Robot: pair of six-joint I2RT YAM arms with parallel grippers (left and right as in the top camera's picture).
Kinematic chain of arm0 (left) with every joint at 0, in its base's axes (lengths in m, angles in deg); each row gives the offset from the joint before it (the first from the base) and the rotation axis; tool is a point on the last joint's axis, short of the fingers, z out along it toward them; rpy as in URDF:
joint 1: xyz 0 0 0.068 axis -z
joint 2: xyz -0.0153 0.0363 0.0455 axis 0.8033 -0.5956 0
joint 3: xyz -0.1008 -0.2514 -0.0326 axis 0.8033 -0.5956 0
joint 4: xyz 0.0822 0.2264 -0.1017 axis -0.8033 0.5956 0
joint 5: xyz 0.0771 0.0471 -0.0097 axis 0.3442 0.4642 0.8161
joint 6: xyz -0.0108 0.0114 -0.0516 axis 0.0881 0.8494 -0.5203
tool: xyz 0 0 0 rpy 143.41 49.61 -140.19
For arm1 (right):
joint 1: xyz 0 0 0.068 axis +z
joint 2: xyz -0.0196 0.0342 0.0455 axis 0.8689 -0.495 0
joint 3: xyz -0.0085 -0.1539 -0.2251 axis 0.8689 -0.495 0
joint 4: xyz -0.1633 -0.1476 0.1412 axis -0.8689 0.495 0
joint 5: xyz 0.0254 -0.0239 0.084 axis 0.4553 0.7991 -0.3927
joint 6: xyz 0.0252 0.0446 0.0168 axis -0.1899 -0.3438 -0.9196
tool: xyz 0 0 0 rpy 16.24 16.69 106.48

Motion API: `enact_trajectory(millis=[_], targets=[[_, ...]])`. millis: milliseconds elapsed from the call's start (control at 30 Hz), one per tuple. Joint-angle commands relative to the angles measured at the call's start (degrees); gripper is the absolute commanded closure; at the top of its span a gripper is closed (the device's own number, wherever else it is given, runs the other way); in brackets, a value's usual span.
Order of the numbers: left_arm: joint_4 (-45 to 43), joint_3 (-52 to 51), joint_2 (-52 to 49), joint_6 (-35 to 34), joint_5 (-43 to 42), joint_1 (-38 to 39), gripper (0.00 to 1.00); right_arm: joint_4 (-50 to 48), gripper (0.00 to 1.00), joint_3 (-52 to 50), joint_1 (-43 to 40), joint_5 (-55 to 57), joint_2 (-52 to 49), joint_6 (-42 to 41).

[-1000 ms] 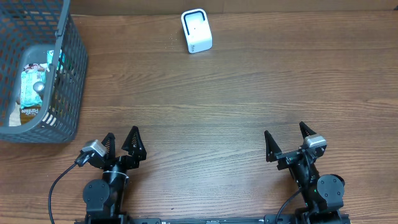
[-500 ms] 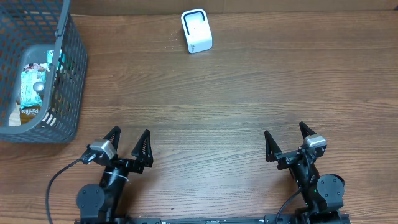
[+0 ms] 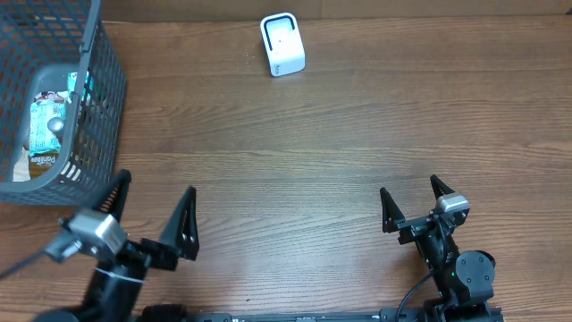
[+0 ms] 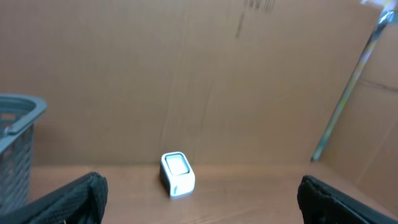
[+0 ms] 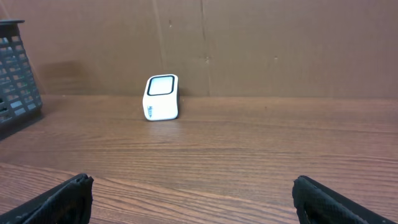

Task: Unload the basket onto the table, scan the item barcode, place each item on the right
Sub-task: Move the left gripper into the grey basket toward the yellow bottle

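Item 1, left gripper [image 3: 156, 185]: I see its fingers [image 3: 183, 224] spread wide and released, with nothing between them.
Item 2, right gripper [image 3: 408, 186]: its jaws are likewise fully apart and it holds nothing.
Item 3, white barcode scanner [image 3: 282, 45]: it stands upright, well ahead of both pairs of fingers. In the left wrist view it sits ahead in the gap between the two fingers, nearer the left one. In the right wrist view it is also nearer the left finger.
Item 4, grey mesh basket [image 3: 100, 116]: it is just beyond the left gripper's outer finger. Only the overhead view shows its contents, the printed packets [image 3: 45, 123] lying on its floor, well apart from any finger. The wrist views show only its wall.
Item 5, metal pole [image 4: 348, 93]: it leans at the right and shows only in the left wrist view.

Change noted: against the view of a second ago, the left arm has swung outward toward the basket and looms larger under the overhead camera. The right arm has not moved.

Surroundings: a brown wood-grain table [image 3: 313, 134], backed by a plain cardboard wall [image 5: 280, 37].
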Motion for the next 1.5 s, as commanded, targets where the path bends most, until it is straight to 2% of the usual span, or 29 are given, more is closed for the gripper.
enact_trajectory(millis=[0,233,300,400,700,833,1100,1200,1333,1467], targets=[[7.06,12.35,-9.97,7.15,-0.15,0.31,0.0,-0.35,0.0,-0.26,-0.02,0.5,0.09,-0.13],[30.4,41.24,-32.52,16.57,7.15,0.31,0.0,-0.35,0.0,-0.26,-0.02,0.5,0.09,-0.13],[39.17,50.6,-40.28,16.76,7.45,0.33,0.0,-0.35,0.0,-0.26,-0.02,0.48,0.09,-0.11],[45.22,58.27,-48.09,16.7,7.45,0.33,0.0,-0.35,0.0,-0.26,-0.02,0.48,0.09,-0.11],[45.55,59.78,-61.79,15.04,7.58,0.31,0.01,-0.35,0.0,-0.26,-0.02,0.5,0.09,-0.11],[44.94,59.78,-67.25,15.08,13.68,0.31,0.0,-0.35,0.0,-0.26,-0.02,0.5,0.09,-0.11],[35.19,59.8,-69.68,17.03,19.02,-0.07,0.0,-0.35,0.0,-0.26,-0.02,0.48,0.09,-0.13],[31.19,59.84,-69.68,17.03,23.89,-1.11,0.0,-0.35,0.0,-0.26,-0.02,0.48,0.09,-0.13],[27.8,59.84,-69.7,17.0,29.92,-4.35,0.0,-0.35,0.0,-0.26,-0.02,0.5,0.09,-0.13],[27.19,59.84,-70.05,16.98,31.12,-9.16,0.0,-0.35,0.0,-0.26,-0.02,0.48,0.09,-0.11]])
